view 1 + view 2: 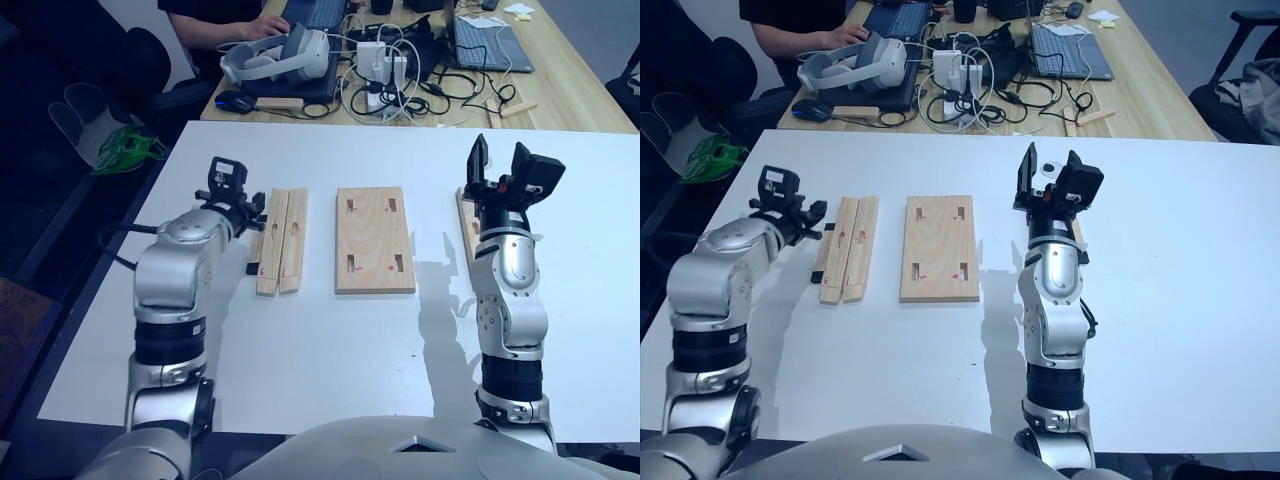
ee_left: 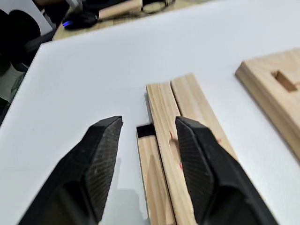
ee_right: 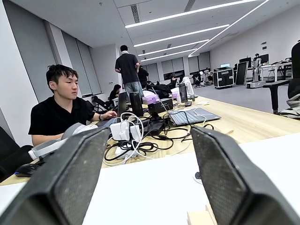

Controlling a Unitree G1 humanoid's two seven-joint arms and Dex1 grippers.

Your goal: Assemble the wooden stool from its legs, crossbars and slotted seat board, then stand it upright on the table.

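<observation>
Seat board flat on tbl, legs alongside

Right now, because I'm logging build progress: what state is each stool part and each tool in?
seat board, lying flat, slots up, nothing fitted.
left wooden pieces, lying flat side by side, unassembled.
right wooden piece, lying flat, partly hidden.
left tool, open, empty, low beside the left wooden pieces.
right tool, open, empty, pointing forward.

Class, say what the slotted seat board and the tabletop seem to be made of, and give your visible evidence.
Seat board: pale wood, apparently unvarnished; grain lines and cut slots show. Tabletop: smooth matt white, probably laminate; its core is hidden.
</observation>
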